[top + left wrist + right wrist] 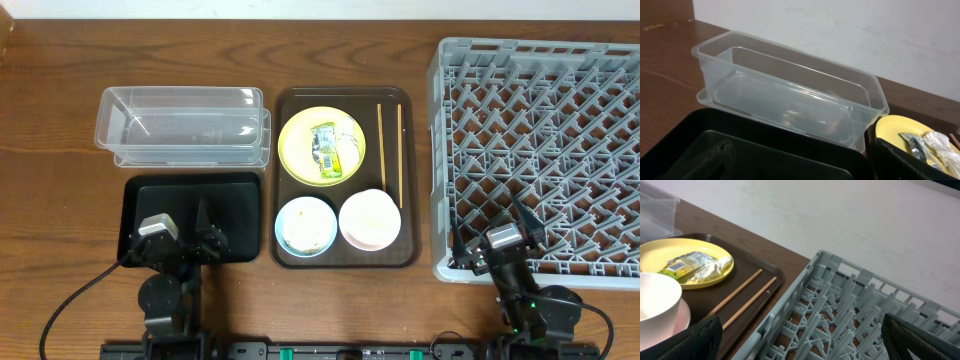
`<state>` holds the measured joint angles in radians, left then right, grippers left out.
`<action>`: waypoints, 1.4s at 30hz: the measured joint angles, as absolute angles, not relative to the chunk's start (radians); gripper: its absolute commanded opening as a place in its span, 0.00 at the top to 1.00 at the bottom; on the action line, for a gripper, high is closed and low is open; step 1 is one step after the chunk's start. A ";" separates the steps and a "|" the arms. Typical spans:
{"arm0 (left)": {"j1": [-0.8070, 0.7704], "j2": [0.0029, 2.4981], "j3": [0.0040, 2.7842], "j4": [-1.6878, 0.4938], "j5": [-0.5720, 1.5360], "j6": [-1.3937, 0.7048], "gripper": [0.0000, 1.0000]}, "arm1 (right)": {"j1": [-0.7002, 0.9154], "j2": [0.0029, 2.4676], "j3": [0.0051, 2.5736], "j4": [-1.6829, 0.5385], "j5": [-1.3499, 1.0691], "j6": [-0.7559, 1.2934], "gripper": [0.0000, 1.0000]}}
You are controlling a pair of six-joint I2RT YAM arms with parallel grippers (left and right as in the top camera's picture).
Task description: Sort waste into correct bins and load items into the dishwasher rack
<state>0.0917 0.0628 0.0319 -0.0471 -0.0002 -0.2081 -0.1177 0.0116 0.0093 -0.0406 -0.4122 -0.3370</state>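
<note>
1. Chopsticks [380, 148]: 2 thin wood sticks, parallel, not touching. Long axis runs near-to-far on the right strip of the brown serving tray [345, 94], just beside the plate.
2. Plate [296, 135]: round, pale yellow, smooth, flat on the far half of the brown tray.
3. Wrapper [325, 150]: green-yellow print, crinkled foil look. Lies on the plate, long axis approx near-to-far.
4. Crumpled white paper scrap [941, 142] sits on the plate, touching the wrapper on its right side.
5. Blue bowl [306, 225] is at near-left of the brown tray, white bowl [370, 219] at near-right. Both round, upright, rims just beside each other. Beige bits [303, 230] in the blue one, too small to resolve.
6. Clear tub [183, 125]: transparent plastic, rectangular, rounded corners, lipped rim. Long axis left-right, sits left of the brown tray at the far side.
7. Black tray [190, 190]: shallow, matte, rectangular, long axis also left-right. Directly nearside of the tub, edges almost touching.
8. Rack [545, 150]: grey plastic, square, lattice base w/ upright pegs. On the right, close beside the brown tray.
9. Left gripper [807, 157]: fingers spread wide, holding nothing, over the near part of the black tray.
10. Right gripper [802, 340]: fingers spread wide, holding nothing, at the rack's near-left corner.
</note>
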 measured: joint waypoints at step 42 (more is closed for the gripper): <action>0.082 0.013 0.032 -0.047 -0.002 -0.208 0.12 | -0.118 0.012 0.009 -0.041 -0.412 -0.337 0.01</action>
